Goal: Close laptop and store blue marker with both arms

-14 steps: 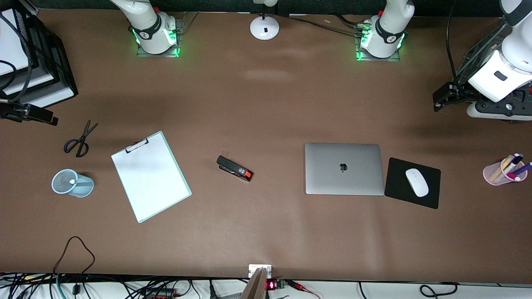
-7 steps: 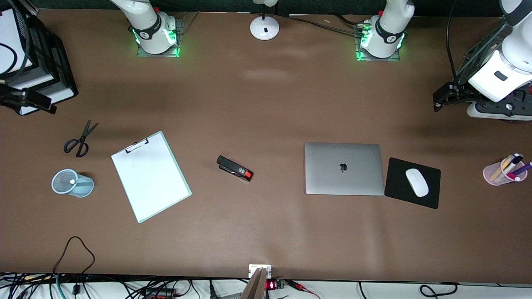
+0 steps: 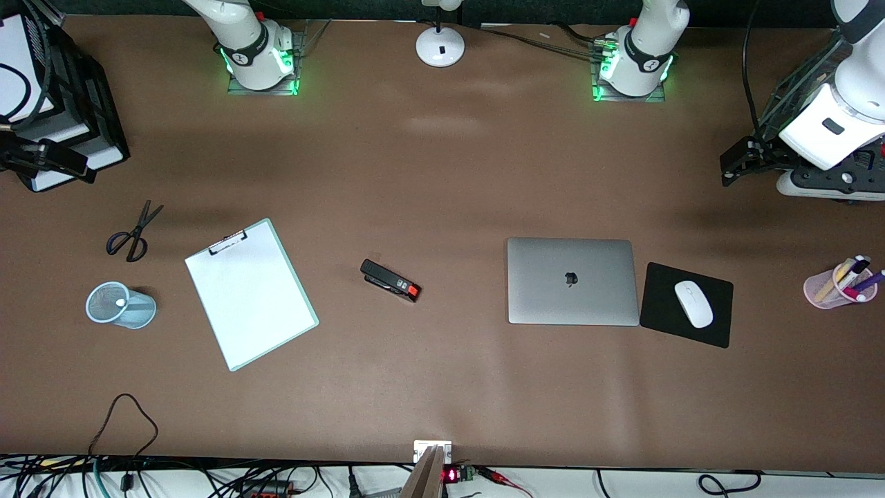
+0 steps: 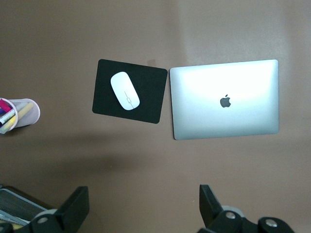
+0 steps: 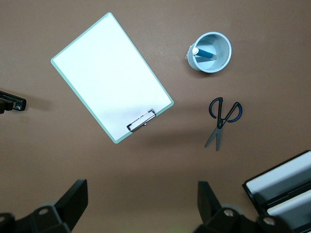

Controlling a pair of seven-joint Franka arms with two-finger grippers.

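The slim silver-grey laptop (image 3: pixel 572 281) lies lid-down and flat on the brown bench (image 3: pixel 442 387), just beside the black mouse pad (image 3: pixel 686 304), and the bright-blue marker (image 5: pixel 204 54) stands in the pale-blue mesh cup (image 3: pixel 120 305) near the scissors (image 3: pixel 133 232), so both steps look done. The left claw (image 4: pixel 141 211) hangs high over the bench toward its own end and the right claw (image 5: pixel 141 211) high over the other end near the black tray (image 3: pixel 62 104) (each with fingers spread wide, holding nothing).

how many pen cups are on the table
2: a blue mesh cup holding the blue marker at the right arm's end, and a pink cup of pens at the left arm's end.
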